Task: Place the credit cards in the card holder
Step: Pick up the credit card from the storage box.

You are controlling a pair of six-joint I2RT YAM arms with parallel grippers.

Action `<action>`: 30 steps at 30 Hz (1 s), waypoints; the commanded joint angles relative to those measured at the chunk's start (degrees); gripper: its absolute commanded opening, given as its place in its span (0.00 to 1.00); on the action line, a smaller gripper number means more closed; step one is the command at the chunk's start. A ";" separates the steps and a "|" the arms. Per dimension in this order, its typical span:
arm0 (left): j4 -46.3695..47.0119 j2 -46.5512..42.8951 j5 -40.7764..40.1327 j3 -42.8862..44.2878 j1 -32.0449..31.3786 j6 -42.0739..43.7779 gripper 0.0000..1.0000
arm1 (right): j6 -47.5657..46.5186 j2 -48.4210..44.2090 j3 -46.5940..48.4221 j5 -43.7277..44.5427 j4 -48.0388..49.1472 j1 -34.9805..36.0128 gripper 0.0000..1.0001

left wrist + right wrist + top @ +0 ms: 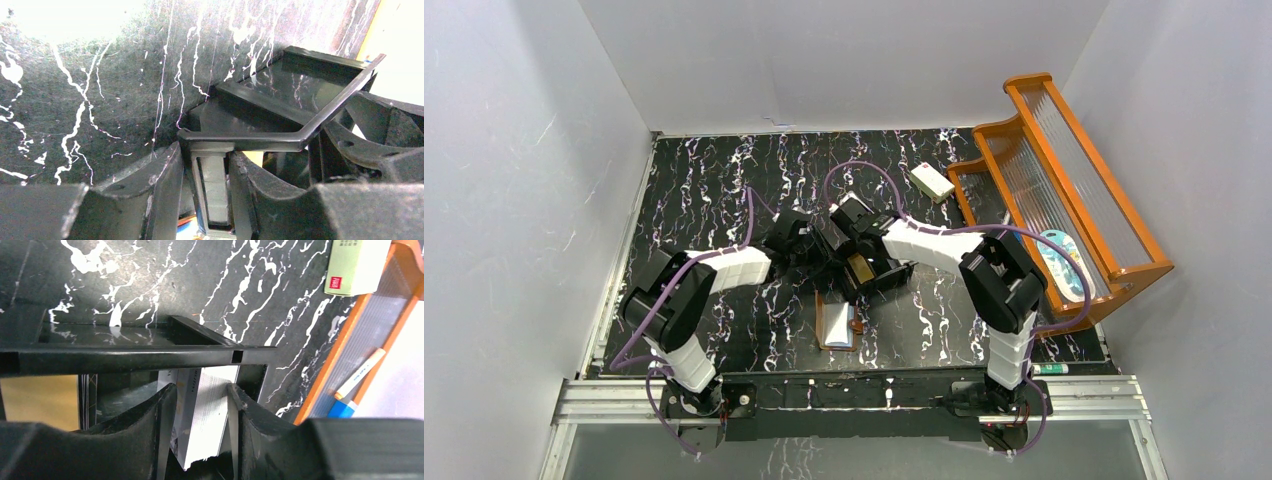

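Note:
A black compartmented box (869, 270) sits mid-table with both arms meeting over it. Several credit cards (205, 405), white and grey, stand on edge in one of its compartments. My right gripper (201, 390) is open, its fingers either side of that fanned stack. A yellowish flat face (37, 400) shows in the compartment to the left. My left gripper (206, 155) is shut on a vertical wall piece of the black box (280, 90), just under its rim. The card holder (837, 325), brown with a pale inside, lies open on the table nearer the arm bases, apart from both grippers.
A thick white block with a red mark (932, 181) lies at the back right of the mat. An orange-framed rack (1064, 200) stands along the right edge, with a pen (357, 372) and a patterned oval thing (1064, 262) in it. White walls enclose the table.

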 commanded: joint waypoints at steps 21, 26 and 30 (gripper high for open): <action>-3.95 -1.62 -2.97 -2.72 -0.29 1.83 0.17 | -5.50 -4.39 0.31 11.45 1.72 -1.15 0.17; -3.86 -1.43 -2.81 -2.53 -0.29 1.83 0.17 | -5.76 -5.32 1.12 10.75 1.49 -1.14 0.15; -3.85 -1.42 -2.72 -2.47 -0.33 1.83 0.17 | -5.85 -5.72 1.21 8.86 1.51 -1.14 0.12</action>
